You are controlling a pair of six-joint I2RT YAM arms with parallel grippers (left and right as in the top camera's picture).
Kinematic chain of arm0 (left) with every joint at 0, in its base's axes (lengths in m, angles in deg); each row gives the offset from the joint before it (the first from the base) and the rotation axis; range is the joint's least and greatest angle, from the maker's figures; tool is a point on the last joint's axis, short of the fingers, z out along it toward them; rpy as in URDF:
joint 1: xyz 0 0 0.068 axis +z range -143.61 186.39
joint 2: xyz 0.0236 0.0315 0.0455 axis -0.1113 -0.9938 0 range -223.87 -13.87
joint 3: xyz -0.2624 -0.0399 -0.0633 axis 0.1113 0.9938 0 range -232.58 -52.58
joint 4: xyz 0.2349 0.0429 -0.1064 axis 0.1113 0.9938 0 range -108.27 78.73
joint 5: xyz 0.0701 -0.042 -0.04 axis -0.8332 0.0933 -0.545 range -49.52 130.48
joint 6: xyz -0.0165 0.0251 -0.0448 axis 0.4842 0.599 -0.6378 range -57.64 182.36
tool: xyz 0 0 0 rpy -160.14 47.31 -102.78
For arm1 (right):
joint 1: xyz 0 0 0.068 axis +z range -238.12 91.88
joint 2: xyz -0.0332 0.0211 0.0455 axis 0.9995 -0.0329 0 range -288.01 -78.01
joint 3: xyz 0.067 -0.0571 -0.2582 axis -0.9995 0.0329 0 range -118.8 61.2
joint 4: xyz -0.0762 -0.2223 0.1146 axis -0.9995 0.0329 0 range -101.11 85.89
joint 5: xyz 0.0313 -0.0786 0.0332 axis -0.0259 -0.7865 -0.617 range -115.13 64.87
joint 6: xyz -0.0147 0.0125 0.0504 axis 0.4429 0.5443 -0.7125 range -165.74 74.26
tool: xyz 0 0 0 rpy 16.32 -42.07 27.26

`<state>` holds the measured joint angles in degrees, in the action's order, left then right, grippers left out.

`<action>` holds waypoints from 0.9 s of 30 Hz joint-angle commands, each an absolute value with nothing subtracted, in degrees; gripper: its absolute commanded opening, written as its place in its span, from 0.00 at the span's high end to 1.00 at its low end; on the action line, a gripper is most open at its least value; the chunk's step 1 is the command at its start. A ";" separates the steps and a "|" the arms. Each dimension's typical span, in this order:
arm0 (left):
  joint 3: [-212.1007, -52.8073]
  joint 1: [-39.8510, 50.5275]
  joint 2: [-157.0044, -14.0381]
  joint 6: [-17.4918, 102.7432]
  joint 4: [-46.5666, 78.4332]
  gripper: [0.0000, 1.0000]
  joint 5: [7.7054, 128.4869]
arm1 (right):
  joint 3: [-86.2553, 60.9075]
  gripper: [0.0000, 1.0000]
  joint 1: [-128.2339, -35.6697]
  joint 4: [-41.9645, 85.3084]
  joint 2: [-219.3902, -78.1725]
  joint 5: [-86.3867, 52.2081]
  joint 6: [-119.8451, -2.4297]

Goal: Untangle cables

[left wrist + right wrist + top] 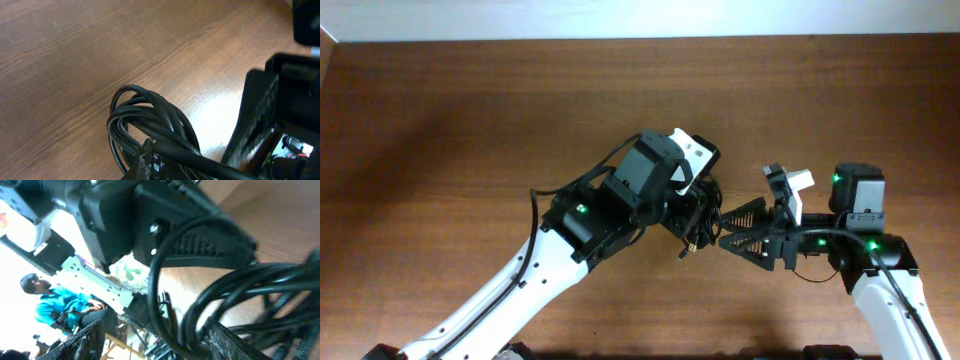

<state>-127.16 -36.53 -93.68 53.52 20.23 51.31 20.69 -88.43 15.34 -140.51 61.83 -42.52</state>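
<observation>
The cables (pixel 704 212) are a bundle of thin black looped cords held between the two grippers at the table's middle. A small plug end hangs below the bundle. My left gripper (pixel 692 222) is shut on the bundle. In the left wrist view the loops (pixel 150 117) stick out past its fingertips (pixel 154 156), high above the wood. My right gripper (pixel 725 238) points left and is open, its two fingers on either side of the bundle's right part. In the right wrist view several loops (pixel 200 305) run between its spread fingers (pixel 160 342).
The brown wooden table (pixel 470 130) lies all around. The left arm's white link reaches in from the bottom left, the right arm from the bottom right. The two gripper heads are very close together. A white wall edge runs along the back.
</observation>
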 commanded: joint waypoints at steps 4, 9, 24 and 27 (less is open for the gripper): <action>-127.51 -36.59 -91.96 52.54 20.05 1.00 51.14 | 19.82 0.96 -86.62 13.11 -139.85 63.79 -41.95; -127.51 -36.59 -91.96 52.56 22.81 1.00 51.16 | 19.82 0.96 -86.68 -8.46 -139.85 58.52 -63.21; -127.51 -36.59 -91.96 42.64 23.83 1.00 37.34 | 19.82 0.11 -86.66 16.63 -139.87 29.67 -60.98; -127.51 -36.59 -91.96 35.14 22.65 1.00 34.00 | 19.82 0.11 -86.66 17.25 -139.85 31.62 -61.03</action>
